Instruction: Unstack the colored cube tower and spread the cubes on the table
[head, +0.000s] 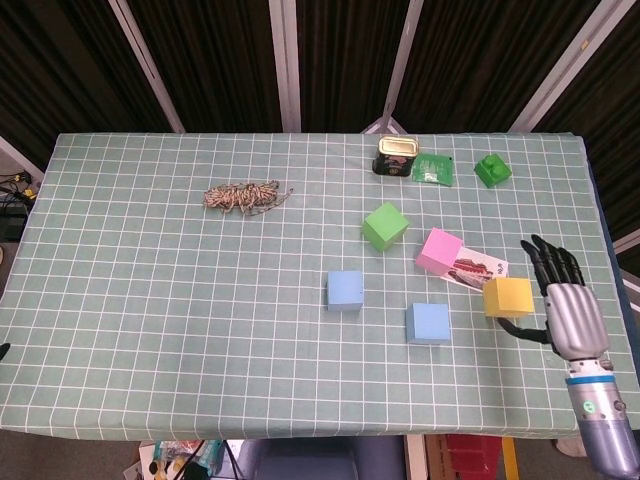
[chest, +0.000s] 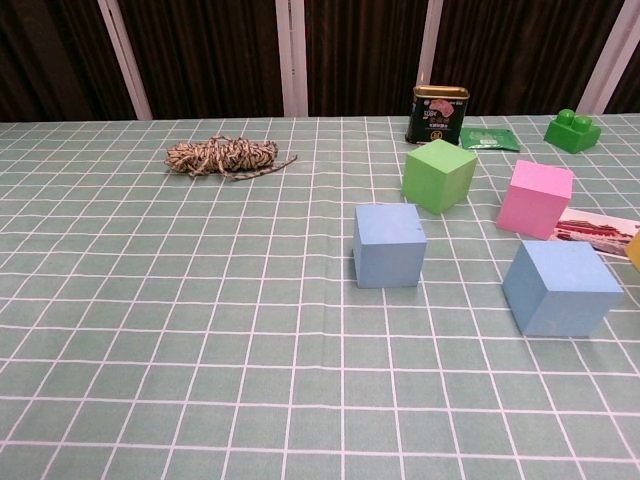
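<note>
Right hand (head: 565, 305): your hand is empty, fingers spread, at the table's right edge, just right of the yellow cube (head: 508, 296).
Left hand: only a fingertip visible to you, at the left edge of the head view.
Cubes: none stacked. Two blue cubes (head: 345, 290) (head: 428, 323) sit nearest the front edge; the green cube (head: 385, 226) and pink cube (head: 439, 250) lie behind them.
Table (head: 150, 300): the card (head: 478, 268) lies between pink and yellow cubes.
Rear edge: tin (head: 396, 156), green packet (head: 433, 168), green brick (head: 491, 169), twine bundle (head: 243, 196).
</note>
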